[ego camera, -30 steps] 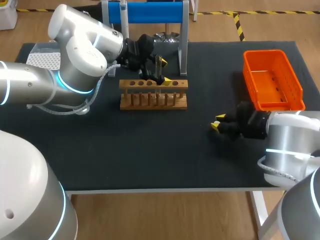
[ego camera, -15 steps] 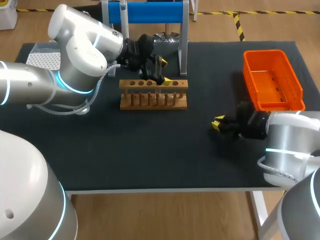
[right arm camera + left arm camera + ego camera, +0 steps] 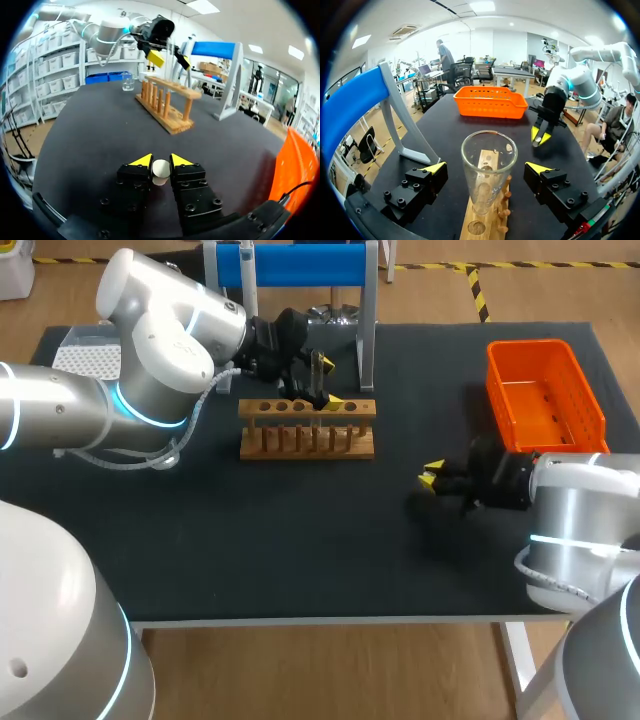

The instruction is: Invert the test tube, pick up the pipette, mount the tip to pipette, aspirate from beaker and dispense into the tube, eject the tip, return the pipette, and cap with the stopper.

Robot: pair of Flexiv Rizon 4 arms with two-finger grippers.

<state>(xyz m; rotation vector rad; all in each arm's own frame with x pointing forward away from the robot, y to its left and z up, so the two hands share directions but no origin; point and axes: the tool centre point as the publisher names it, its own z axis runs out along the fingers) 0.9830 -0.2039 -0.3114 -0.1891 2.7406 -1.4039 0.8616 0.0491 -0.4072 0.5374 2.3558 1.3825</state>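
**A:** How far along is it?

**B:** Near the end, I'd judge. The test tube [image 3: 488, 150] stands mouth-up in the wooden rack [image 3: 307, 440]. The left fingers [image 3: 436, 168] are spread wide on either side of it and touch nothing.

**A:** And the stopper?

**B:** The white stopper [image 3: 160, 170] is pinched between the right fingers [image 3: 141, 161], which are drawn in narrow and press it from both sides. In the head view they sit at about 4 o'clock from the rack, well apart from it, over the dark desk [image 3: 300, 540].

**A:** So the pipette work is finished?

**B:** Probably. Neither arm holds a pipette or a tip. Something whitish-grey hangs on the blue stand [image 3: 300, 265] at 12 o'clock behind the rack; it could be the pipette put back, but I can't tell. Nor can I tell whether there is liquid in the tube. The beaker [image 3: 128, 82] stands on the desk just past the far end of the rack, as the right wrist view shows it. The orange basket [image 3: 545, 400] lies at about 1 o'clock from the right fingers.

**A:** What remains?

**B:** Only the capping, by my reading. The stopper has to travel toward 10 o'clock, line up over the tube's open mouth and be pressed in — likely with the left fingers closing on the glass to steady it.
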